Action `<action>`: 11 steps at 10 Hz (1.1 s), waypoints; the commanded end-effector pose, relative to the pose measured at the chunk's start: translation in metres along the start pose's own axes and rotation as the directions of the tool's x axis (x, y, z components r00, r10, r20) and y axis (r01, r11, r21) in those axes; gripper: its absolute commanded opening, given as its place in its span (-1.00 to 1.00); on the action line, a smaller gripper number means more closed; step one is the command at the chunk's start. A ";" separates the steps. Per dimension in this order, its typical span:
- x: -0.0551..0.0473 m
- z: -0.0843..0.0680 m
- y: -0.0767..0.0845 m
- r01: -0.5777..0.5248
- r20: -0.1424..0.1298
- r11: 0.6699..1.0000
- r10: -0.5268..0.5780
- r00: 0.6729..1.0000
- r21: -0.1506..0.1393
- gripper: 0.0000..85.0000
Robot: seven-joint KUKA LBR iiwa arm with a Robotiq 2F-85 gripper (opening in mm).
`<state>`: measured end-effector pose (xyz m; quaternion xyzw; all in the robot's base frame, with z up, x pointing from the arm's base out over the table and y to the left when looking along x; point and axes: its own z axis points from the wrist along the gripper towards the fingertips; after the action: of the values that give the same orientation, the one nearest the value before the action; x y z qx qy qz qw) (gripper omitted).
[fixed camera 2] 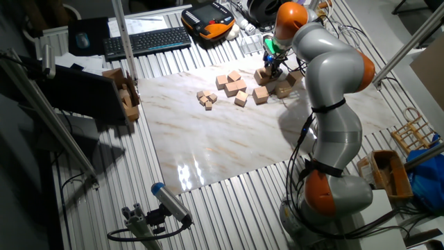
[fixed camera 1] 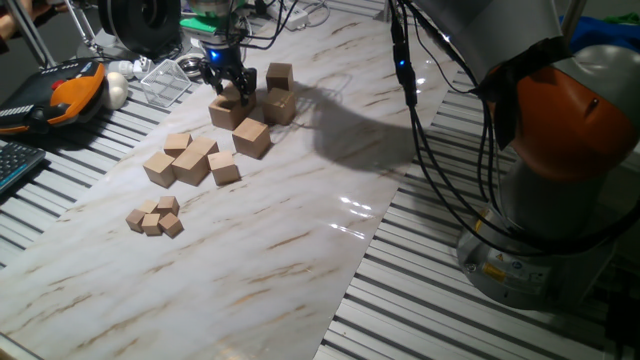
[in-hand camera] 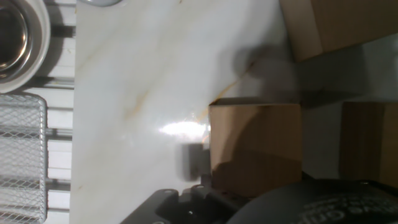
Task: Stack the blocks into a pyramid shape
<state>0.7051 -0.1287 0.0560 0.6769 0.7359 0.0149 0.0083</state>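
— wooden blocks lie loose on the table, far end; any pyramid?
— none; all stacking is left.
— fingers?
— low over one block, apparently straddling it; whether they grip it, i cannot tell.

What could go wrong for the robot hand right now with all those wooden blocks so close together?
The gripper sits low over one big block, with other big blocks crowded beside it. A finger could bump a neighbour and push it away. The grip might also be off-centre, so the block could twist or slip when lifted. The medium cubes lie just in front, so a dropped block could scatter them.
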 end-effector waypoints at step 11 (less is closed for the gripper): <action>0.029 -0.096 -0.007 -0.026 0.024 0.999 0.025 0.999 0.038 -1.00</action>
<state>0.6917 -0.1012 0.1469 0.6865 0.7271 -0.0064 0.0031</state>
